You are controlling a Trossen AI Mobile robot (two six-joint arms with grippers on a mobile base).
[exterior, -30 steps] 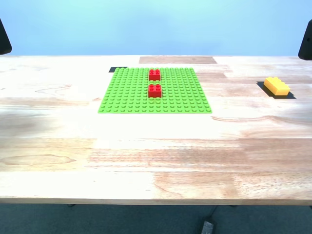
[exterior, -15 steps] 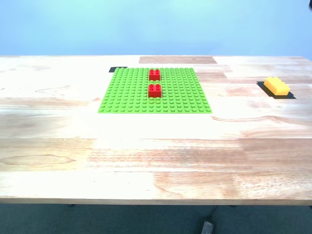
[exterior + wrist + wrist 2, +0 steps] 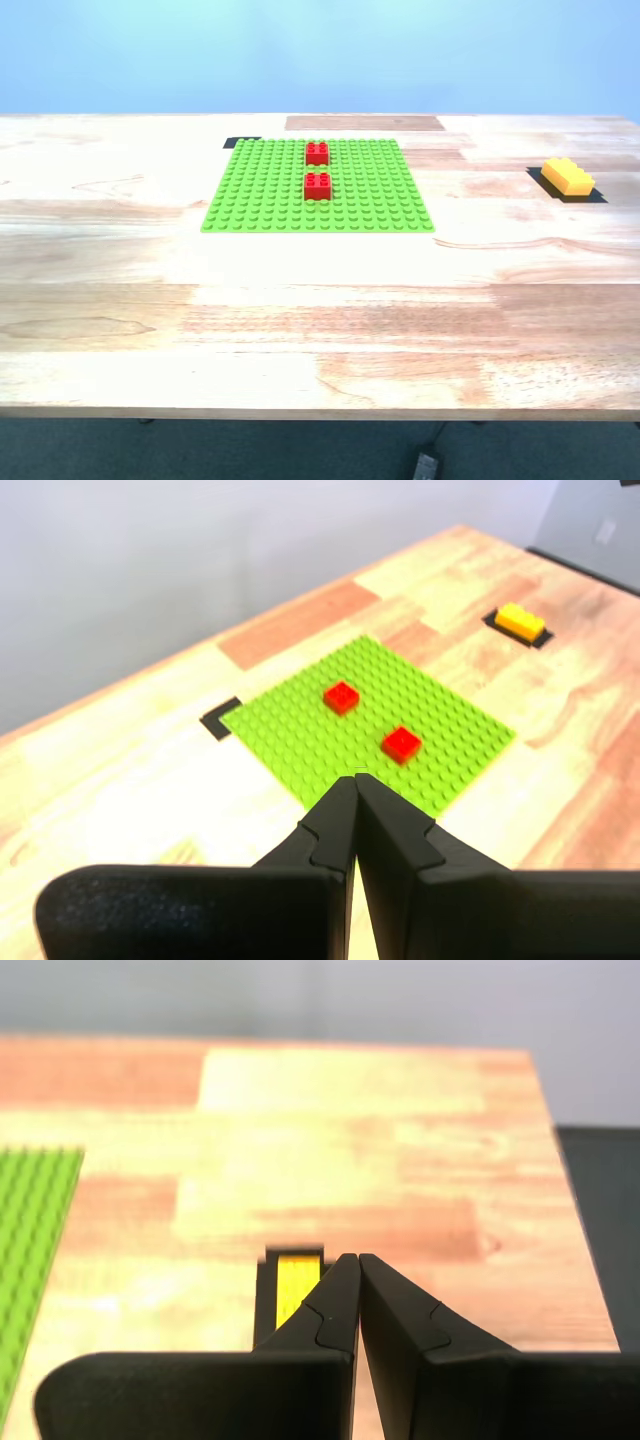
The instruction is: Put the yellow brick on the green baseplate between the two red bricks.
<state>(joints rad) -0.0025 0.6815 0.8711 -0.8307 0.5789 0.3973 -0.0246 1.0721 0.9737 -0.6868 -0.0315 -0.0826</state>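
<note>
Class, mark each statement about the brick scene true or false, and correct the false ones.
1. The yellow brick sits on the green baseplate. False: it lies on the wooden table, off toward the exterior view's right.
2. The two red bricks stand on the baseplate with a gap between them. True.
3. My first gripper holds a red brick. False: its jaws are shut on nothing.
4. My second gripper is shut. True.
5. Black tape shows at one baseplate corner. True.
</note>
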